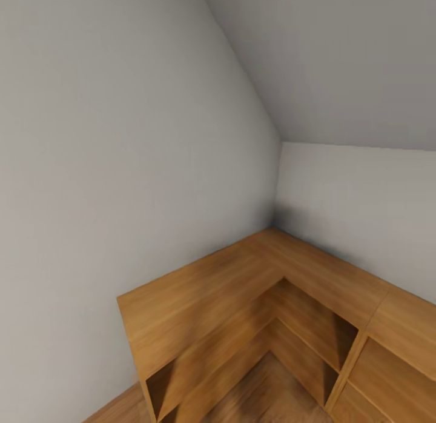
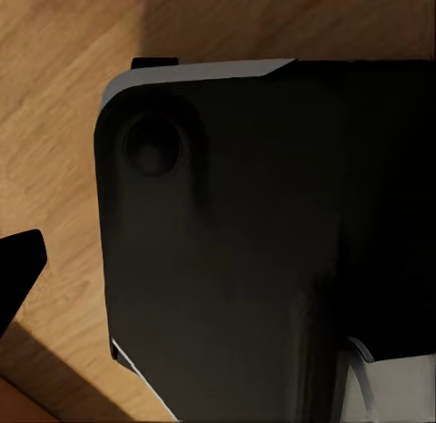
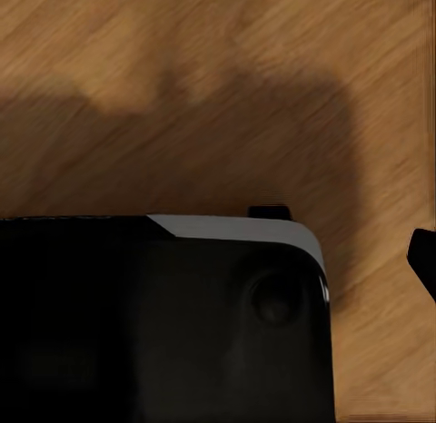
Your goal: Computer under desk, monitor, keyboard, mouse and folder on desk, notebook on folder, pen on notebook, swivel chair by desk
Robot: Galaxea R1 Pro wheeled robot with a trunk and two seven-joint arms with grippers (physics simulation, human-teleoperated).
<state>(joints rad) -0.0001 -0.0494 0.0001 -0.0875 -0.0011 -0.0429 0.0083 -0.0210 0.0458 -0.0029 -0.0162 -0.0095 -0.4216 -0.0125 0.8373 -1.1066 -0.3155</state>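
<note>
1. Here, starting at the left of the head view, a plain grey wall (image 1: 121,138) runs down to the L-shaped wooden shelf unit (image 1: 200,289), which fills the room's corner.
2. The shelf unit's top is bare wood, its open compartments (image 1: 303,332) face inward, and a strip of wood floor (image 1: 266,393) lies in front of it.
3. None of the task's things can be placed relative to the shelf unit; my judgement is that the robot is in transit and must turn away from this corner to find the desk and swivel chair, so neither arm is yet the nearer one.
4. The left wrist view looks down over the robot's dark base (image 2: 263,241) onto floorboards, suggesting that arm hangs tucked beside the body; whether its fingers are parted I cannot tell.
5. The right wrist view mirrors this, dark base (image 3: 163,323) over floor; that gripper's state I cannot tell either.
</note>
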